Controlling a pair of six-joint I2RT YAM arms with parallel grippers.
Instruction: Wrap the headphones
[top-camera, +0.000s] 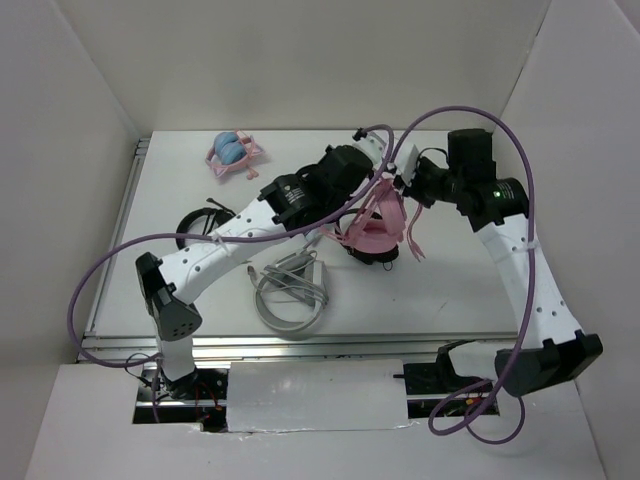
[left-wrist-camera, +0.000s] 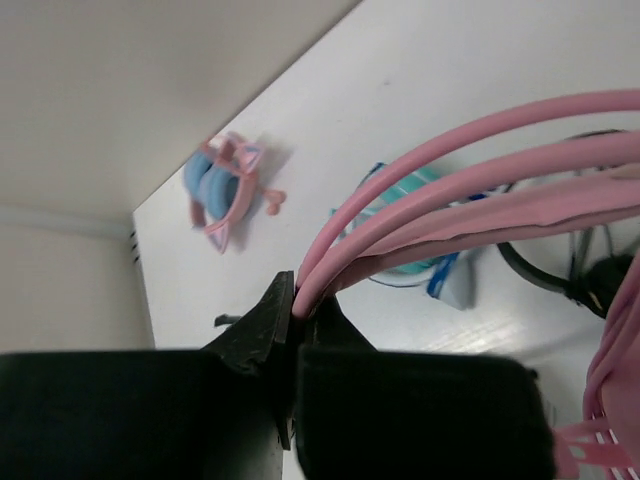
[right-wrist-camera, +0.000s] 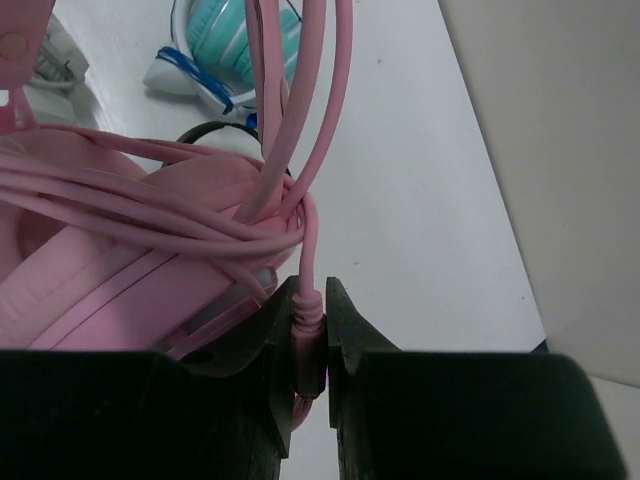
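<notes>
The large all-pink headphones (top-camera: 366, 236) hang just above the table's middle, their thin pink cable (right-wrist-camera: 150, 215) wound in several turns round the folded cups (right-wrist-camera: 90, 290). My left gripper (top-camera: 379, 181) is above them, shut on pink cable strands (left-wrist-camera: 430, 165) that run out of its jaws to the right (left-wrist-camera: 298, 303). My right gripper (top-camera: 401, 188) is close beside it, shut on a ribbed part of the cable, which stands upright between the fingers. The two grippers nearly touch over the headphones.
A small pink pair with blue cups (top-camera: 232, 152) lies at the back left, also in the left wrist view (left-wrist-camera: 225, 185). A black on-ear pair (top-camera: 200, 220) lies at the left. A grey coiled cable (top-camera: 290, 298) lies at the front. A teal and blue item (right-wrist-camera: 225, 45) lies under the arms.
</notes>
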